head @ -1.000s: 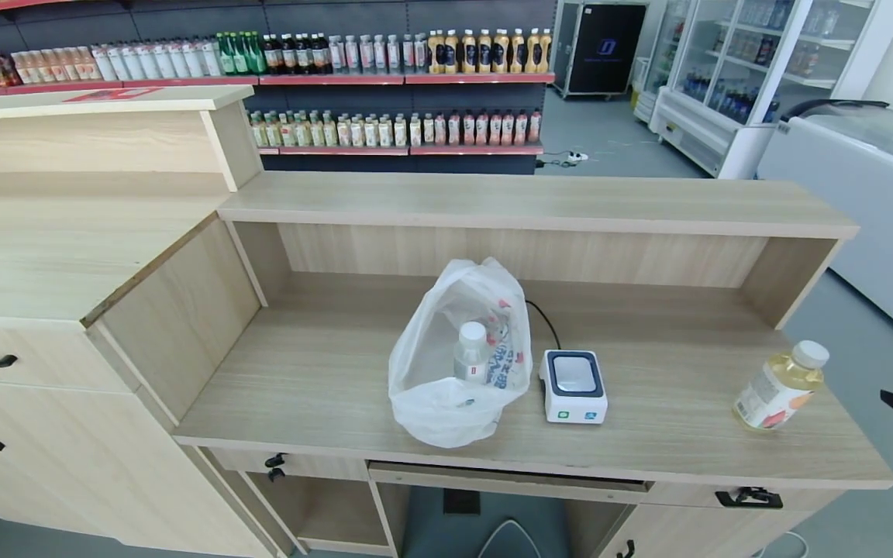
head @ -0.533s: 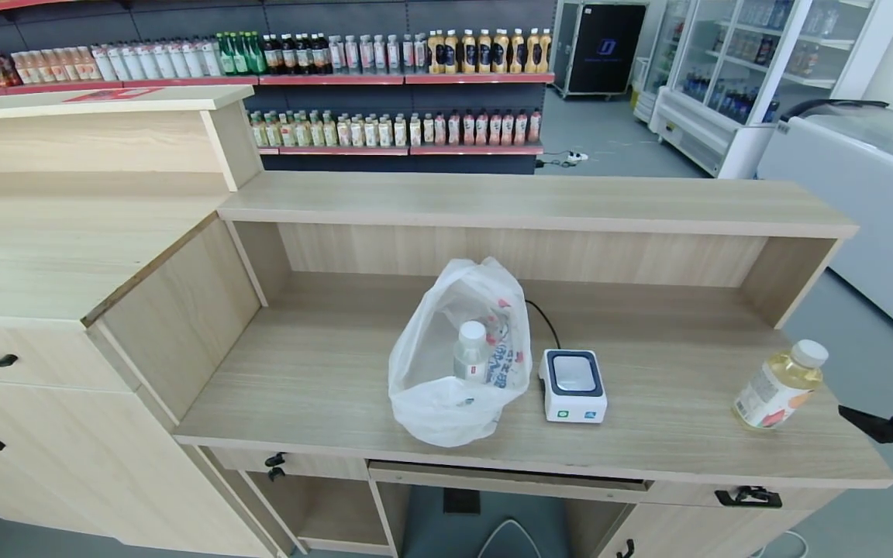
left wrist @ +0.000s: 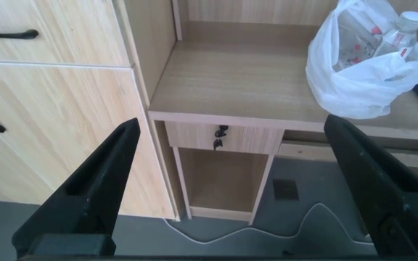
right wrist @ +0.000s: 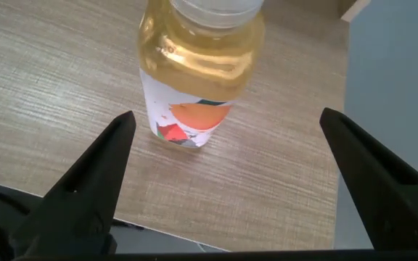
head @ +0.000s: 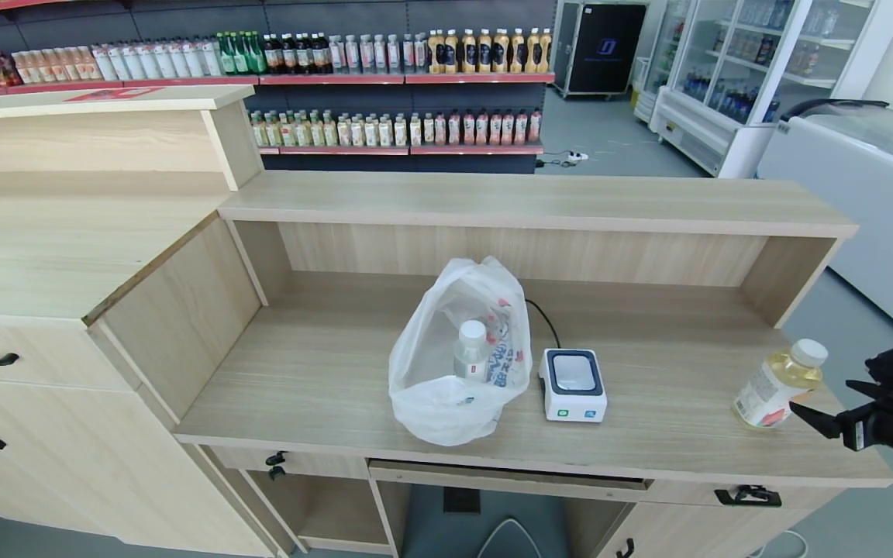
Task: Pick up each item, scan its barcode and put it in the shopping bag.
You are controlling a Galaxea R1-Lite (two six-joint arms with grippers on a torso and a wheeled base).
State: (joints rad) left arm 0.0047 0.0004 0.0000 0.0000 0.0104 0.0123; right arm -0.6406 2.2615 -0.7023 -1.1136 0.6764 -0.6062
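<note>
A bottle of yellow drink (head: 778, 385) with a white cap stands near the counter's right end; the right wrist view has it (right wrist: 198, 72) close up. My right gripper (head: 834, 399) hangs open just right of the bottle, level with its lower half and not touching; its fingers (right wrist: 85, 188) spread wider than the bottle. A white plastic shopping bag (head: 458, 353) sits mid-counter with a clear bottle (head: 471, 353) inside. Right of the bag lies the white barcode scanner (head: 573, 384). My left gripper (left wrist: 232, 123) is open and holds nothing, high before the counter's left front, with the bag (left wrist: 365, 61) farther off.
The wooden counter (head: 322, 372) has a raised back shelf (head: 532, 201) and side walls. The bottle stands close to the counter's right front edge (head: 865, 477). Drawers and a cabinet (left wrist: 49, 109) are at the left. A black cable (head: 543, 318) runs behind the scanner.
My right gripper has come in from the right edge of the head view toward the yellow bottle. The bottle, bag and scanner stay put.
</note>
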